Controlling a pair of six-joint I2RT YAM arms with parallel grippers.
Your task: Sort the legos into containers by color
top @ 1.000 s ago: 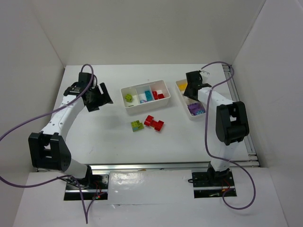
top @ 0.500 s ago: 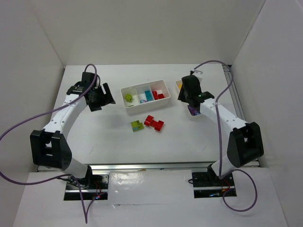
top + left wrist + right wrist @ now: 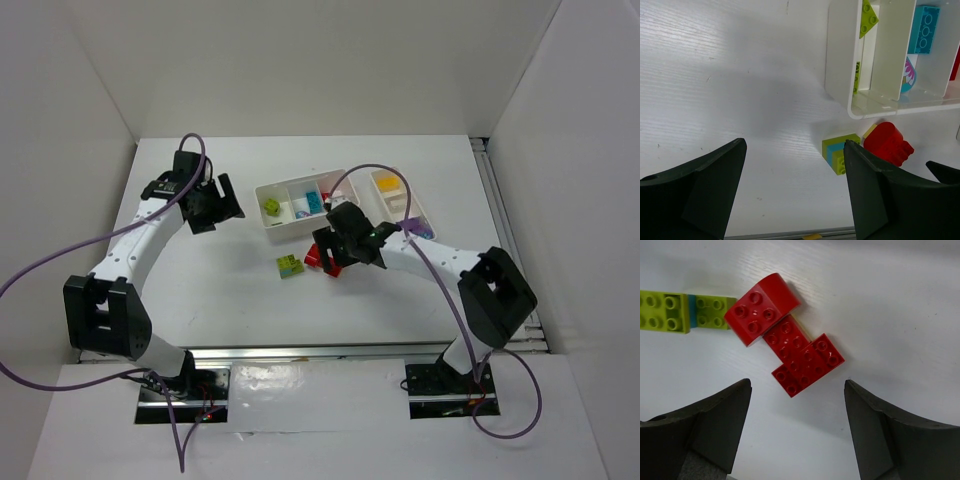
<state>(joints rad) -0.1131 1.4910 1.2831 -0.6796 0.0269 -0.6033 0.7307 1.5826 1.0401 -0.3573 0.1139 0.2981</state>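
Right gripper is spread open and holds nothing. It hangs just over a cluster of red bricks that lie joined together on the table, and its two fingers are still above this cluster without touching it. Just beside the red cluster, on its left in the top view, lies a lime green brick with a thin teal layer in it.

Left gripper is also open and empty, above bare table near the left end of the wider tray. In this tray a lime green brick sits in the left compartment and a teal brick in the middle one. The narrower tray stands to the right, with a yellow brick at its far end and purple bricks at its near end.
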